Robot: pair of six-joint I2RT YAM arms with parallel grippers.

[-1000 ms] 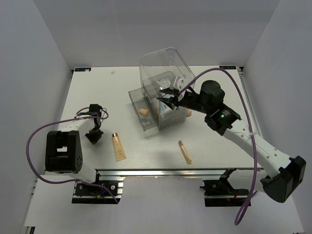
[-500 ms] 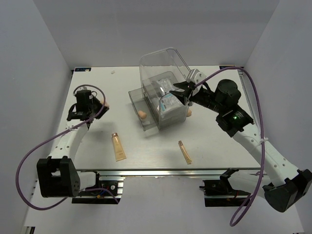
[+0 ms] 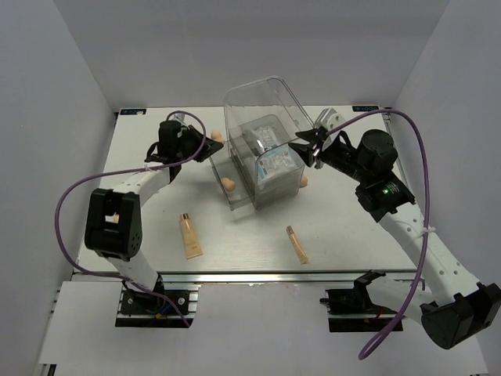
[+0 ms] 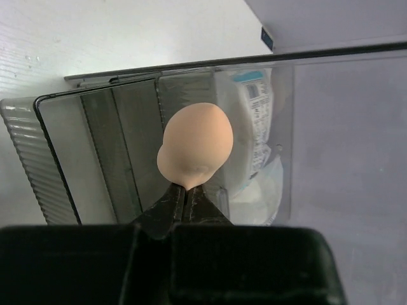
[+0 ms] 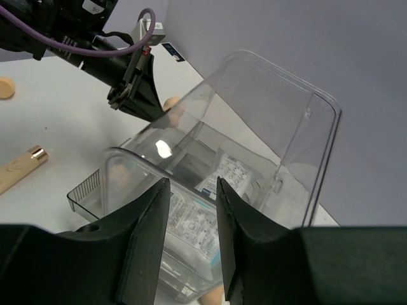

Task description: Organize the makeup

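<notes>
My left gripper is shut on a peach egg-shaped sponge and holds it in the air at the left wall of the clear box. In the left wrist view the sponge sticks out past my closed gripper. My right gripper is open and empty just right of the box, and its jaws stand apart above white-and-blue packets inside. Another sponge lies in the box's front tray, and a third sits right of the box. Two tan tubes lie on the table in front.
The box's lid stands raised. A small round pale item lies at the table's front left. White walls enclose the table on three sides. Purple cables loop from both arms.
My left arm swung from the front left up to the box's left side, carrying the sponge. My right gripper shifted a little to the right.
</notes>
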